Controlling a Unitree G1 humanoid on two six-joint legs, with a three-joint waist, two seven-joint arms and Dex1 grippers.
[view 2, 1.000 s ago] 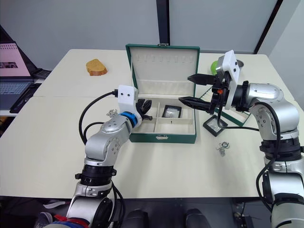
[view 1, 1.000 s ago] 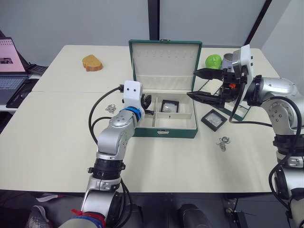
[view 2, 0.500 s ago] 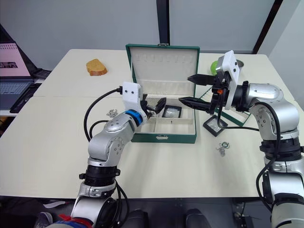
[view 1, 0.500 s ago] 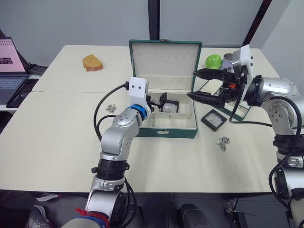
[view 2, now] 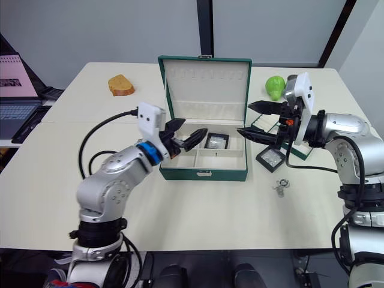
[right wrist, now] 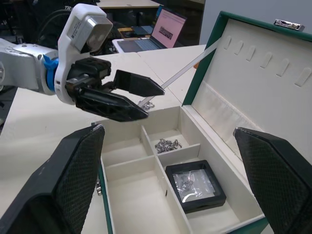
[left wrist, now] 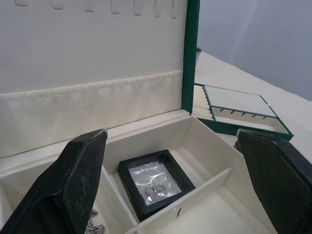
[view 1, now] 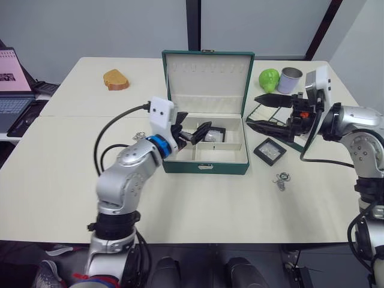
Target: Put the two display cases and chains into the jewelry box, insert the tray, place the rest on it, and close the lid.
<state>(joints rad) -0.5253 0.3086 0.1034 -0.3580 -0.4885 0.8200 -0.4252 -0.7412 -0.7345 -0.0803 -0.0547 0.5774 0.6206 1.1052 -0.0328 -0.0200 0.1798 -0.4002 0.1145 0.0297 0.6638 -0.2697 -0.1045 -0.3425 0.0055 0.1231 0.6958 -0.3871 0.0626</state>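
The jewelry box point(view 1: 206, 167) stands open at mid-table with its lid point(view 1: 208, 75) upright. One display case point(view 1: 214, 134) lies in the box's back right compartment. The other display case point(view 1: 270, 151) lies on the table to the right of the box. A chain point(right wrist: 168, 144) rests in the back left compartment, and another small chain point(view 1: 140, 137) lies on the table left of the box. My left gripper point(view 1: 193, 131) hovers open and empty over the box's left half. My right gripper point(view 1: 253, 111) is open and empty beside the box's right wall, in front of the tray point(left wrist: 243, 109). The rest point(view 1: 282, 180) is a silvery heap near the front right.
A green fruit point(view 1: 269, 77) and a metal can point(view 1: 290, 79) stand at the back right behind the tray. An orange-brown lump point(view 1: 116, 79) lies at the back left. A laptop point(view 1: 13, 84) sits on a side table at the far left.
My left gripper has lifted out of the box's left compartment and opened above it, the elbow swinging left. My right gripper has shifted only slightly to the right.
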